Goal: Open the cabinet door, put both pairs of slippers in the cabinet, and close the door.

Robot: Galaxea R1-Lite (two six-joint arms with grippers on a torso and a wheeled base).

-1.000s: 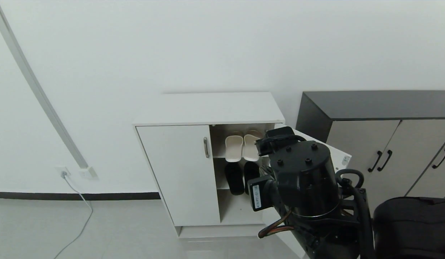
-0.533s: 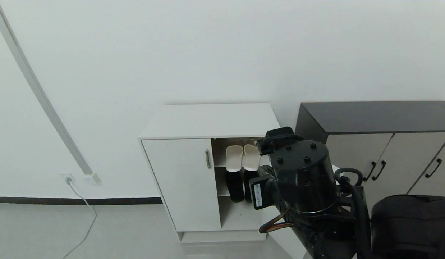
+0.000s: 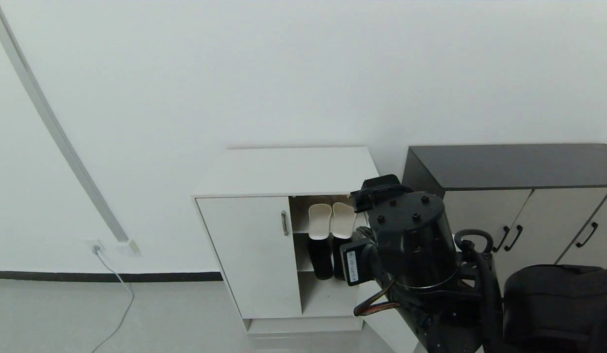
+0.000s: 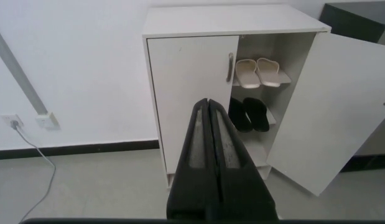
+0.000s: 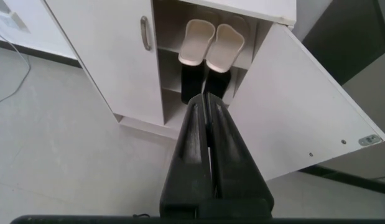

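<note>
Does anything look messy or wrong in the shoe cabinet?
Nothing looks messy. The white slippers sit side by side on the upper shelf, the black slippers on the shelf below. The only thing left undone is the right door of the cabinet, which hangs open.

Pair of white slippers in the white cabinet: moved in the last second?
No. The white slippers stay on the white cabinet's top shelf, beside the metal door handle; the whole view shifted, so the camera moved.

The left jaws were pressed fully together, fingers [image 4: 198,146] touching along their length. The right arm [image 3: 411,250] stood raised, the right jaws likewise closed.
</note>
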